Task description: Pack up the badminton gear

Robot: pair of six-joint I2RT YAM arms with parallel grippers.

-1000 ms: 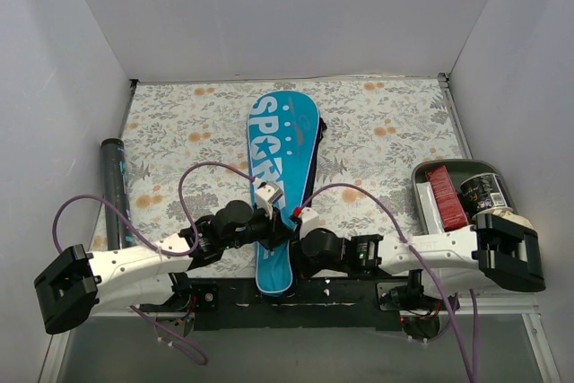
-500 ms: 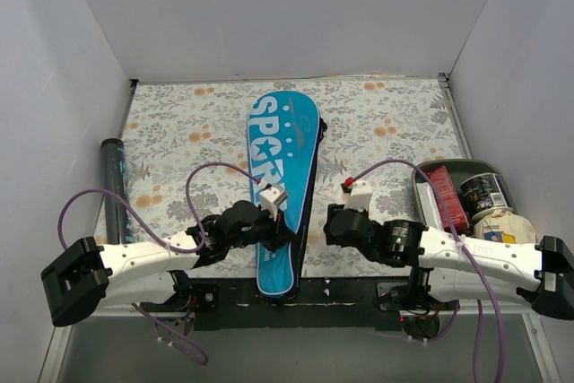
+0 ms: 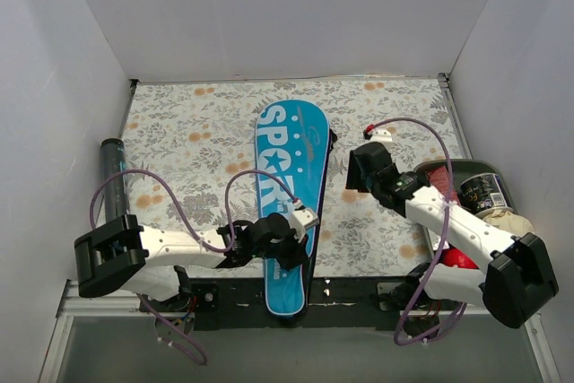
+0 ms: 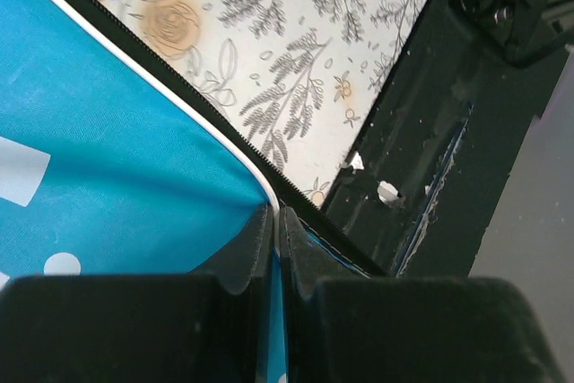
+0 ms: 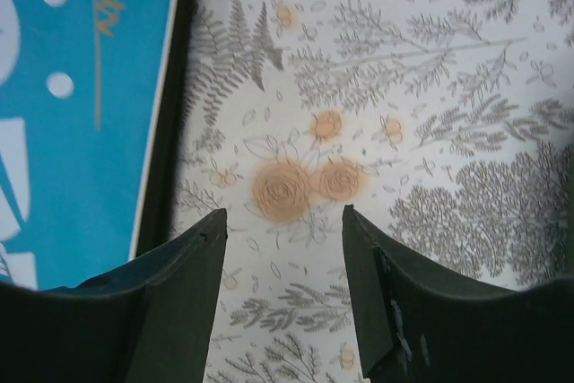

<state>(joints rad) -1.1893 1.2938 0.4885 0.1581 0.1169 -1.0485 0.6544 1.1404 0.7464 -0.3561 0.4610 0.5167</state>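
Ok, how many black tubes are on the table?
1. The tube lies along the left edge of the mat, well left of the cover. Others may be hidden.

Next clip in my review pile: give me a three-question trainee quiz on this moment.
1. True or false: the left gripper is shut on the edge of the blue SPORT cover.
2. What sits between the fingers of the right gripper?
A) a shuttlecock
B) nothing; only the floral mat shows below
C) the cover's zip
3. Fill in: in the top view, the black tube lies along the table's ____ edge.

Key: 1 true; 2 B; 3 left.
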